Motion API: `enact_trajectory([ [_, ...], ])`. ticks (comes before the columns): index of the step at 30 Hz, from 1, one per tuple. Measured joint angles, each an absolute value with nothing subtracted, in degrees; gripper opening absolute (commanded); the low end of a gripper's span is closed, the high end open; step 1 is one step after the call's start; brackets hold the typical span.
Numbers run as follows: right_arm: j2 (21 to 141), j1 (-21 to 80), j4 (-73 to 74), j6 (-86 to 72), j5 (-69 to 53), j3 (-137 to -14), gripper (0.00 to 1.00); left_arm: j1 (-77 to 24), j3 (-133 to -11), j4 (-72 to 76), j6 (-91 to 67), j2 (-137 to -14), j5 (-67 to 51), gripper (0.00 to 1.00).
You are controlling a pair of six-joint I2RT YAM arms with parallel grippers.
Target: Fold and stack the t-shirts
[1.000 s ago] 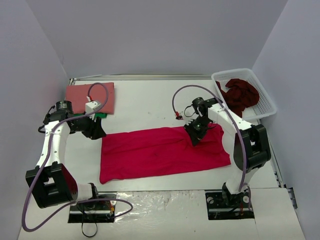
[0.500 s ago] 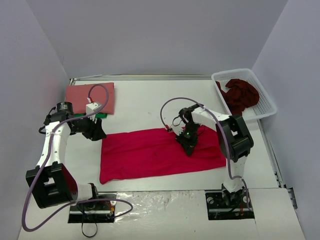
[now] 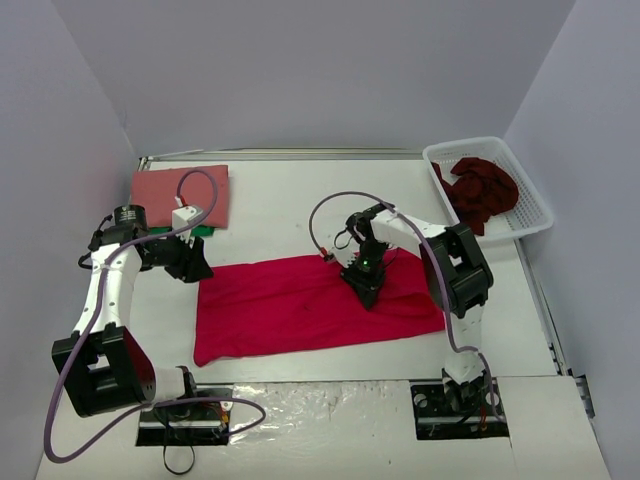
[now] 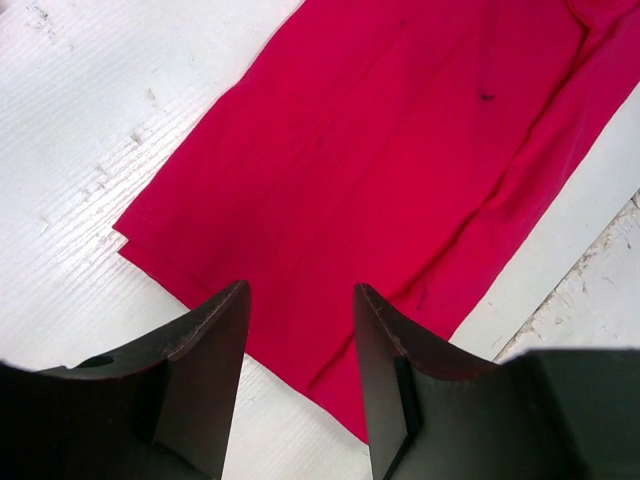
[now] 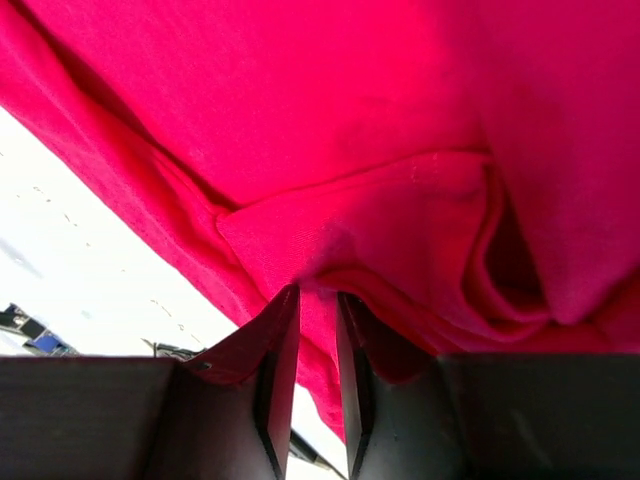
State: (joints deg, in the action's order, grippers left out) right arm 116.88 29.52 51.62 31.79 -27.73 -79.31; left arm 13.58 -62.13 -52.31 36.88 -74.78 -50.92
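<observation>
The bright crimson t-shirt lies spread across the table's middle. My right gripper presses down on its upper right part. In the right wrist view its jaws stand slightly parted, open, with a bunched fold of crimson cloth at the tips. My left gripper hovers open just above the shirt's left edge, holding nothing. A dull salmon-red t-shirt lies folded at the back left. A dark maroon t-shirt is crumpled in the basket.
The white lattice basket stands at the back right corner. A green strip lies at the near edge of the salmon-red shirt. Purple cables loop over both arms. Grey walls close in three sides.
My right gripper has slid left across the crimson shirt, pulling its right part inward, and its jaws have parted a little. The shirt's left edge crept left. The left arm barely moved.
</observation>
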Motion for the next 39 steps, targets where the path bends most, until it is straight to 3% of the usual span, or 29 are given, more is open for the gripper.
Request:
enact_trajectory([
  [12, 104.77, 29.17, 57.25, 33.34, -29.39, -83.64, 0.23, 13.56, -62.0, -51.94, 36.84, -74.78, -51.03, 0.44],
  [18, 99.44, 25.96, 56.29, 32.18, -26.22, -81.38, 0.02, 13.58, -61.17, -51.55, 36.86, -74.78, -51.0, 0.44],
  [21, 98.02, 23.18, 54.52, 31.46, -23.7, -76.84, 0.0, 13.58, -61.14, -51.42, 36.86, -74.78, -51.03, 0.44],
  [28, 100.6, 16.32, 50.89, 31.4, -19.38, -72.07, 0.0, 13.58, -61.1, -50.87, 36.86, -74.78, -51.05, 0.44],
  [39, 109.51, 13.85, 48.51, 31.59, -17.34, -80.47, 0.0, 13.56, -60.71, -50.72, 36.88, -74.78, -51.18, 0.44],
])
